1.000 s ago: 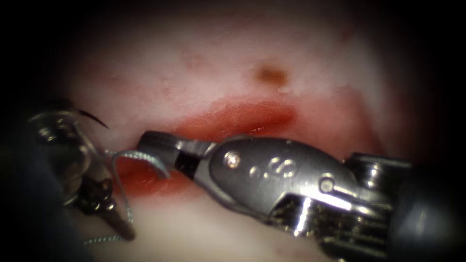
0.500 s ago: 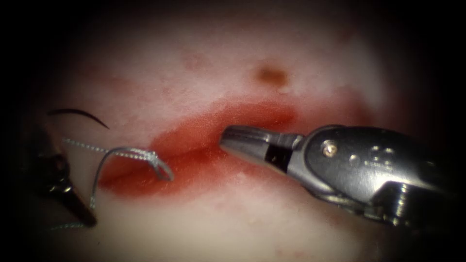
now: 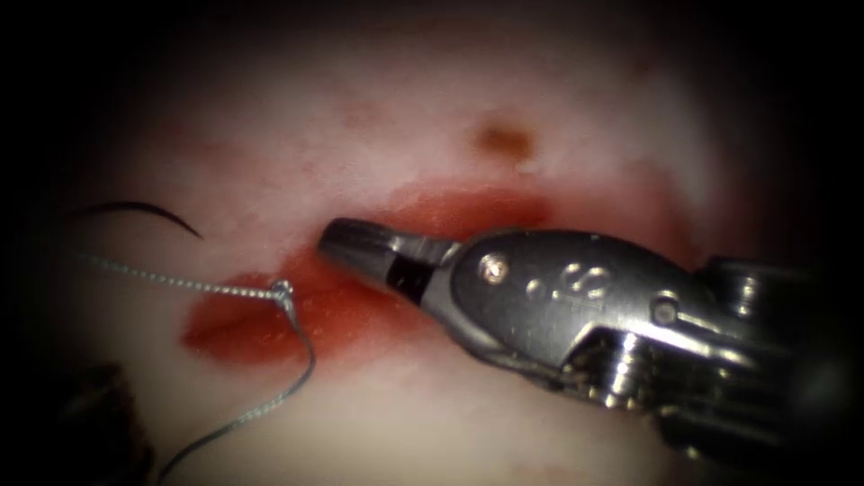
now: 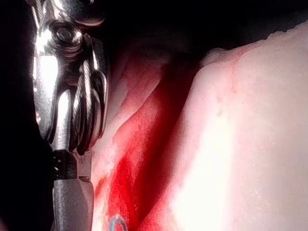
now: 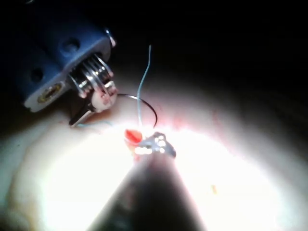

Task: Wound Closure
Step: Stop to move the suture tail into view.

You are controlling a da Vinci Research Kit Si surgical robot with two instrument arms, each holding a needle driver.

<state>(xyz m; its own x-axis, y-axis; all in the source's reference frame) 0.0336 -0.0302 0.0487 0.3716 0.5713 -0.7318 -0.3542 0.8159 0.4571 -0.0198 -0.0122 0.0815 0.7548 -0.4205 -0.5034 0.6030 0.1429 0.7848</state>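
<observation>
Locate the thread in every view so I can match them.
Endoscope view: thread knotted at the cut's left end, strands trailing left and down.
Left wrist view: small loop on the red fluid.
Right wrist view: pale strand beside the needle.
Shared landmark: the cut.

Your right tool (image 3: 346, 243) reaches in from the right, its shaft low and its wrist angled up toward the left, with the jaws pressed together and nothing between them. Your left tool (image 5: 79, 118) sits off to the left; its wrist (image 4: 70, 72) stands upright, close by.
</observation>
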